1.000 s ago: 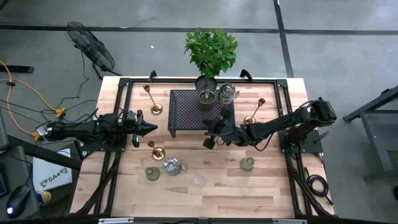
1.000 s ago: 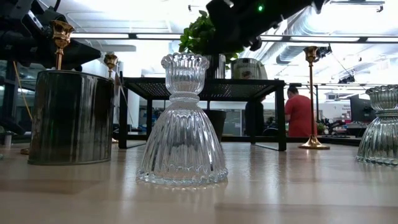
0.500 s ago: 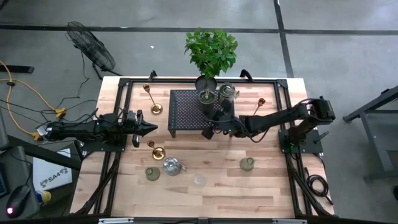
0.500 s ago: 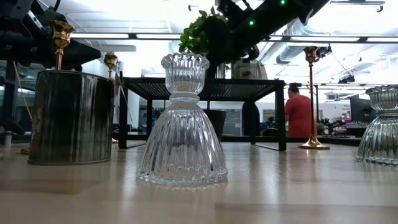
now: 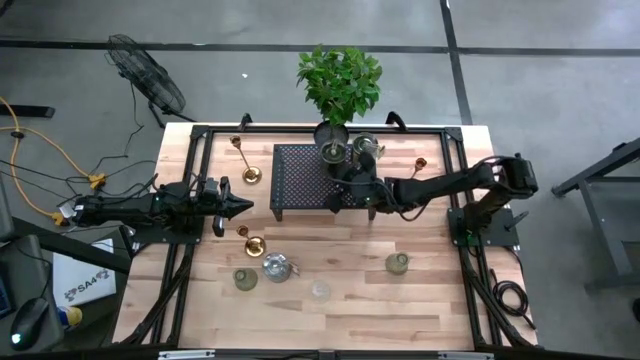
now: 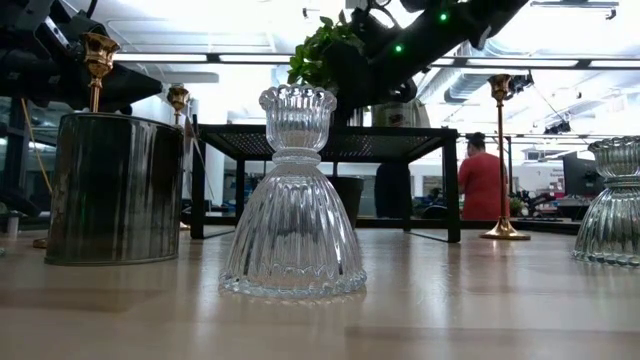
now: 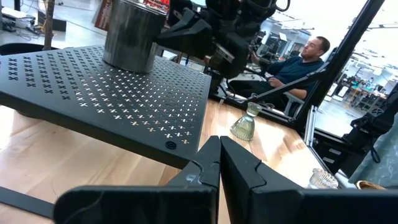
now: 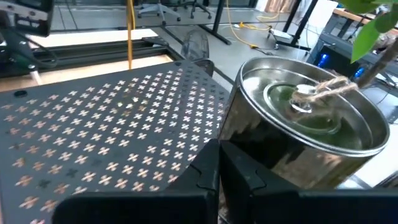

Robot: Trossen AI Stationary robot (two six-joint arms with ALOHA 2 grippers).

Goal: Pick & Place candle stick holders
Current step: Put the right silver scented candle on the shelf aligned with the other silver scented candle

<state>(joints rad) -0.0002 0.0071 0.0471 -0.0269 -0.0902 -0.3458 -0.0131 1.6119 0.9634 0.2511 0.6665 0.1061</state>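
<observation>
Two squat silver holders (image 5: 331,155) (image 5: 365,149) stand on the black perforated stand (image 5: 300,180). Brass sticks stand on the table at the far left (image 5: 246,160), at mid-left (image 5: 251,240) and to the right of the stand (image 5: 414,176). Greenish holders (image 5: 245,279) (image 5: 397,263), a shiny one (image 5: 275,268) and a clear glass one (image 5: 320,290) stand near the front. My right gripper (image 8: 219,149) is shut, low over the stand, right beside a silver holder (image 8: 298,118) with a wick inside. My left gripper (image 5: 243,207) is shut and empty, left of the stand. My right gripper has its shut fingertips (image 8: 211,155) at the silver holder's side wall (image 8: 249,140), coming level from the table's near-right side over the stand. I cannot tell whether they touch it.
A leafy potted plant (image 5: 340,80) stands at the far edge behind the stand. A black frame (image 5: 200,140) runs around the table. In the low view the clear glass holder (image 6: 293,200) stands in front; a person (image 6: 483,180) is in the room behind.
My right gripper has gone level over the stand toward the far edge, close to the silver holder. The holders have stayed where they were.
</observation>
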